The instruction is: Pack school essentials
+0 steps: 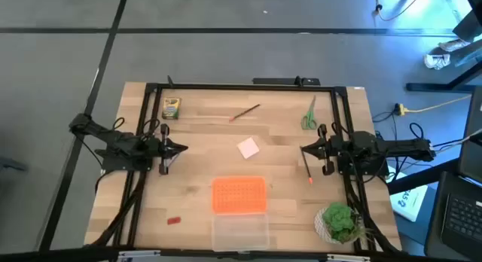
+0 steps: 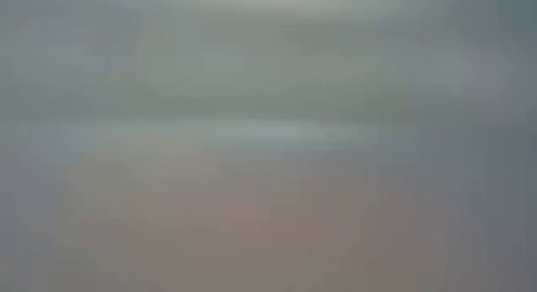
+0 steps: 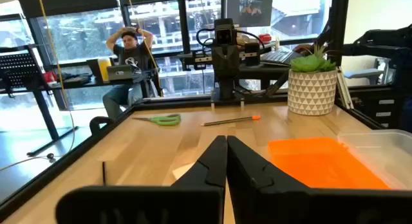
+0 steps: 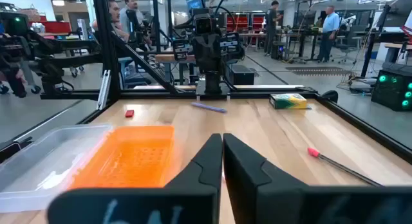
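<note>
Packing has not begun: the left claw (image 1: 183,148) and right claw (image 1: 303,150) wait closed and empty at opposite sides of the surface (image 1: 196,172), so either must open over the nearby pink pad (image 1: 248,147), while the orange lid (image 1: 239,195) lies beside the clear box (image 1: 240,232).

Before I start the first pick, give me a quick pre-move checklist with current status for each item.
1. Left gripper shut, holding nothing: ok.
2. Right gripper shut, holding nothing: ok.
3. Orange lid off the clear box, lying beside it: ok.
4. Scissors, crayon box, pink pad, red block all on the table, unpacked: ok.
5. Pencil close under the right gripper: not ok, mind it.
6. Low view usable: not ok.
</note>
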`<action>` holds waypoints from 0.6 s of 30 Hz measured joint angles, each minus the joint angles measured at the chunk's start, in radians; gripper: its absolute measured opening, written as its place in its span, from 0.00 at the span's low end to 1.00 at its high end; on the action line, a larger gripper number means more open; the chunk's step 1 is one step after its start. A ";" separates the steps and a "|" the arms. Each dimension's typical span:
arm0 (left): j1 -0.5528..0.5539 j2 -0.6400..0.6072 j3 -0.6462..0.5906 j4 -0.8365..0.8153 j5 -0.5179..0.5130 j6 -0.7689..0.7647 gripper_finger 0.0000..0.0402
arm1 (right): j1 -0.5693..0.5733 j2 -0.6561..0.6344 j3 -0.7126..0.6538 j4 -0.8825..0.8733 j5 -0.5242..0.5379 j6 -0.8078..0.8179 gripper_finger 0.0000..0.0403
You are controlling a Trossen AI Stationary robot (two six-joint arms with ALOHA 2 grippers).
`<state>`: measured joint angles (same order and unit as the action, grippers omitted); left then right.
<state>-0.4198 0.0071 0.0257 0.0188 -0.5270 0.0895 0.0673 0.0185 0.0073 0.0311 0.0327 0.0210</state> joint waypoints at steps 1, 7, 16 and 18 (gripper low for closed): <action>0.000 0.000 0.000 0.000 0.000 0.000 0.00 | 0.000 0.000 0.000 0.000 0.000 0.000 0.04; 0.000 0.000 0.000 0.000 0.000 0.000 0.00 | 0.000 0.000 0.000 0.000 0.000 0.000 0.04; 0.000 0.000 0.016 -0.007 -0.016 0.076 0.00 | 0.000 0.002 0.029 -0.029 0.049 0.054 0.04; 0.000 0.000 0.040 -0.005 -0.016 0.087 0.00 | 0.000 0.002 0.065 -0.064 0.057 0.050 0.04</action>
<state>-0.4194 0.0074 0.0654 0.0134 -0.5432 0.1768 0.0677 0.0206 0.0718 -0.0334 0.0901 0.0709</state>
